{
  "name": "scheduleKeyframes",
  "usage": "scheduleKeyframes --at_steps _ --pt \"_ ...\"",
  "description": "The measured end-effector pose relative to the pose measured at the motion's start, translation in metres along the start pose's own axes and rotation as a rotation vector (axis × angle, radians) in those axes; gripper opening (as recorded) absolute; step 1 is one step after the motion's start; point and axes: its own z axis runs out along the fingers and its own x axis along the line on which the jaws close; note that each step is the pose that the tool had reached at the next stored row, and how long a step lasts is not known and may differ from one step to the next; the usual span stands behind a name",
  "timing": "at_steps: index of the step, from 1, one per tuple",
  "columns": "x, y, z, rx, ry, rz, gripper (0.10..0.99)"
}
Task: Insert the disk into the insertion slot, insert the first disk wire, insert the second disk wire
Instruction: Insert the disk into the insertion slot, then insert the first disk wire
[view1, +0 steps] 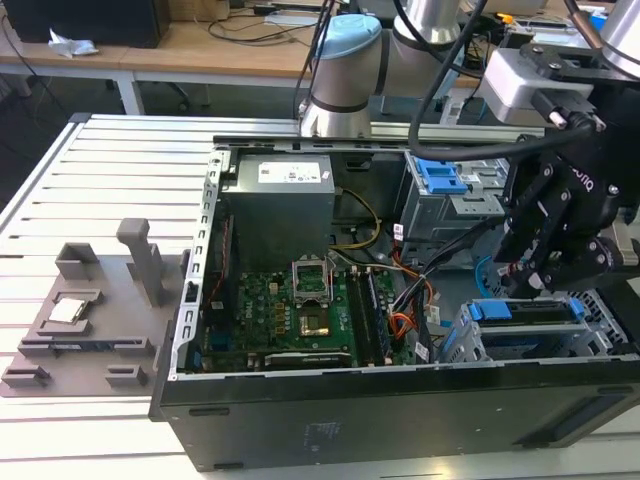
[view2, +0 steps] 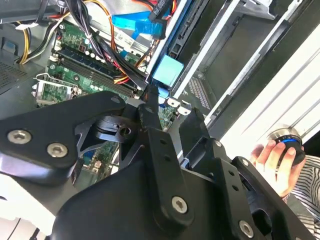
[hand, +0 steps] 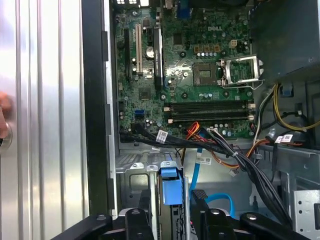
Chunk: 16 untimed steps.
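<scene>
Nearest in the exterior view, one open computer case (view1: 400, 410) is seen standing on one slotted metal table (view1: 100, 190). Just behind its near wall, at the exterior view's right, one insertion slot (view1: 520, 342) is found, and one disk (view1: 520, 310) is lodged at its top with the blue carrier edge exposed. One gripper (view1: 535, 280) is poised directly over the disk, very close; it is partly open. Further in, one green motherboard (view1: 290, 310) is laid flat. Beyond it, one blue latch (view1: 437, 175) and one power supply (view1: 275, 195) are set by the far wall. In the second wrist view, one hand (view2: 275, 160) is seen outside the case.
</scene>
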Motion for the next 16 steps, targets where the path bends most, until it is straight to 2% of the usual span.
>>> scheduleKeyframes --at_steps 2,5,6,7,16 --pt "0.0 0.0 0.0004 0.0 0.0 0.0 0.427" --pt "0.0 0.0 0.0007 0.0 0.0 0.0 0.239" --pt "0.0 0.0 0.0008 0.0 -0.0001 0.0 0.239" --pt "0.0 0.0 0.0009 0.0 0.0 0.0 0.122" --pt "0.0 -0.0001 0.0024 0.0 0.0 0.0 0.106"
